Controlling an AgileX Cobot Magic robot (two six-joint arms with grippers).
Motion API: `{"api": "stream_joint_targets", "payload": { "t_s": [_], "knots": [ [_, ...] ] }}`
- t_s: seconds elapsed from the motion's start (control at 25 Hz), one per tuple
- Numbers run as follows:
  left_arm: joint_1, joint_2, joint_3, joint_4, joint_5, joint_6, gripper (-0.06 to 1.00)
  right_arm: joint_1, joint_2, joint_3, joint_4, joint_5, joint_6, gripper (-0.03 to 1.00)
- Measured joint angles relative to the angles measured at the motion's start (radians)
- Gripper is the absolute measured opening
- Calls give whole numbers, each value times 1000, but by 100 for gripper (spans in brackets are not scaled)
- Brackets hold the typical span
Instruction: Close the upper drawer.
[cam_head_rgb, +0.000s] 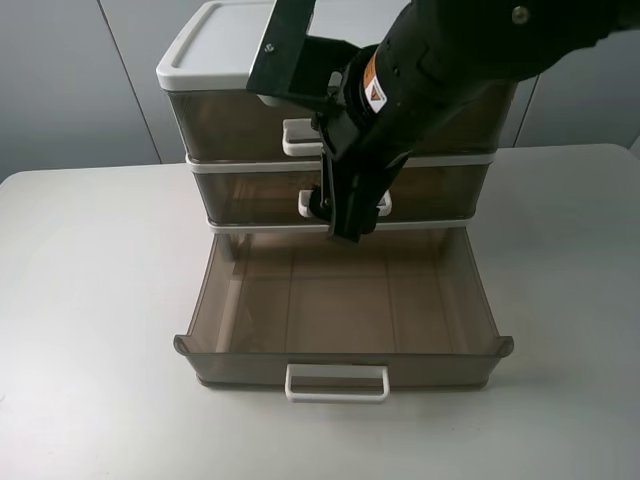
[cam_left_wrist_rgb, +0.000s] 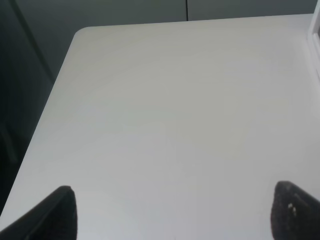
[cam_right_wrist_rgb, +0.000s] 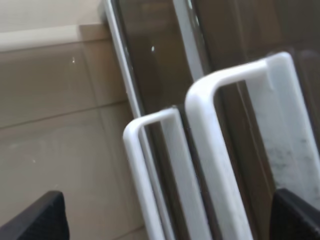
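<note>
1. The bottom drawer (cam_head_rgb: 450, 365) is pulled far out toward the near edge of the table (cam_head_rgb: 90, 300). It is empty, with its white loop handle (cam_head_rgb: 337, 383) on the near face. As seen here, two shut drawers (cam_head_rgb: 250, 195) are stacked above its slot
2. The right gripper (cam_head_rgb: 345, 232) hangs over the far end of the open drawer, just in front of the handles (cam_right_wrist_rgb: 220, 150) of those shut drawers. Its fingers are spread wide with nothing between them
3. The left gripper (cam_left_wrist_rgb: 172, 215) is likewise spread wide and empty, over bare table and out of the overhead view
4. The first job, I judge, is to lift the right gripper clear of the drawer and back it away from the shut drawers
5. No push is called for: the upper drawer is already shut, and the bottom one can stay open
</note>
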Motion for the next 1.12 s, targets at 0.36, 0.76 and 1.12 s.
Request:
{"api": "stream_joint_targets", "payload": {
  "t_s": [0.36, 0.76, 1.12],
  "knots": [
    [0, 0, 0, 0, 0, 0, 74, 0, 2, -13, -2, 37, 34, 61],
    [0, 0, 0, 0, 0, 0, 74, 59, -98, -21, 8, 119, 13, 61],
    [0, 0, 0, 0, 0, 0, 74, -14, -284, -23, 230, 266, 65, 61]
  ]
}}
